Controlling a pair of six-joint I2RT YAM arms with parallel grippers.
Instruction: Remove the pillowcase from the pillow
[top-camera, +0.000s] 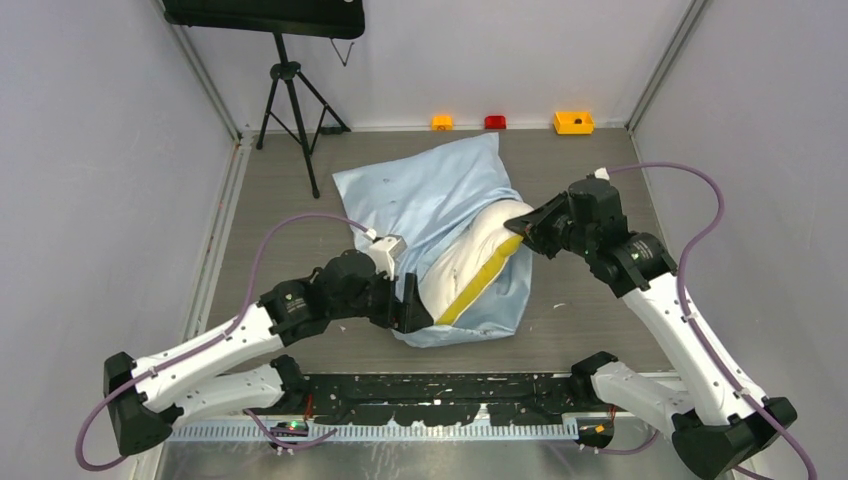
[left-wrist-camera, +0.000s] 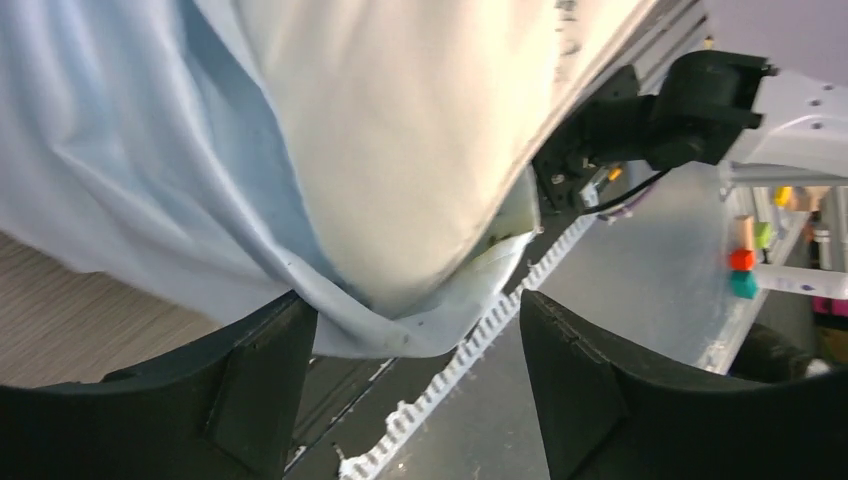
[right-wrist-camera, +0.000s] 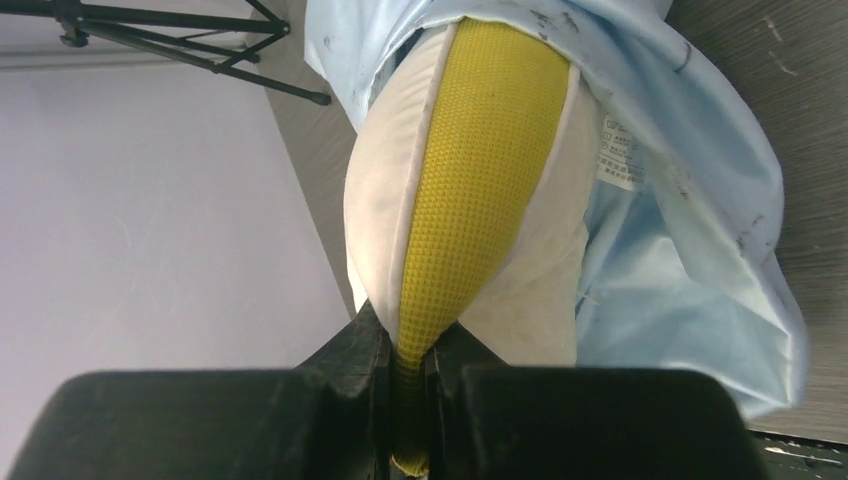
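Observation:
The light-blue pillowcase (top-camera: 425, 190) lies in the middle of the table, bunched round the near end of the white pillow (top-camera: 465, 255). The pillow's far part and yellow side band (top-camera: 478, 282) stick out of it. My right gripper (top-camera: 527, 226) is shut on the pillow's yellow band (right-wrist-camera: 480, 170) at its corner and holds it lifted; the pillowcase (right-wrist-camera: 690, 250) hangs beside it. My left gripper (top-camera: 418, 312) is open at the near left edge of the bundle. In the left wrist view the pillowcase's hem (left-wrist-camera: 400, 330) droops between the fingers (left-wrist-camera: 260, 390), below the pillow (left-wrist-camera: 420, 130).
A black tripod (top-camera: 290, 100) stands at the far left. Small orange (top-camera: 442, 122), red (top-camera: 495, 122) and yellow (top-camera: 574, 122) items sit along the far wall. A black rail (top-camera: 440, 390) runs along the near edge. Grey walls close in both sides.

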